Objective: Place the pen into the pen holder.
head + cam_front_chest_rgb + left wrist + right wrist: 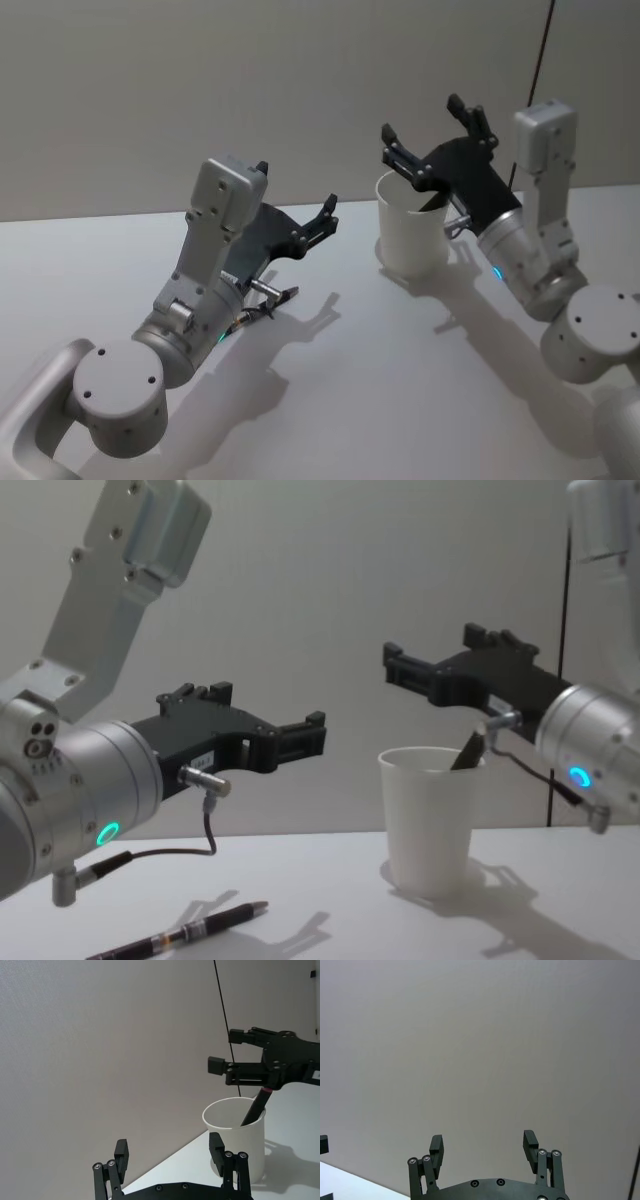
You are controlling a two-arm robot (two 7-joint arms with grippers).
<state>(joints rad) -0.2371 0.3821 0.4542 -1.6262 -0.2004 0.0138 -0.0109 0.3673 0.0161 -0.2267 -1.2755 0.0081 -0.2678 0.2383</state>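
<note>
The pen holder, a white paper cup (412, 238) (236, 1142) (430, 825), stands upright on the table at the right. A dark pen (433, 203) (255, 1108) (467, 751) leans inside it, its top poking above the rim. My right gripper (422, 118) (227, 1051) (483, 1141) (432, 650) hovers open just above the cup, holding nothing. A second dark pen (185, 935) (270, 307) lies flat on the table under my left arm. Left of the cup, my left gripper (322, 220) (169, 1152) (300, 735) hangs open and empty in the air, pointing toward the cup.
The table (400, 380) is white and ends at a plain grey wall (250, 90) behind. A thin black cable (540, 60) runs down the wall behind the right arm. Bare tabletop lies between the two arms.
</note>
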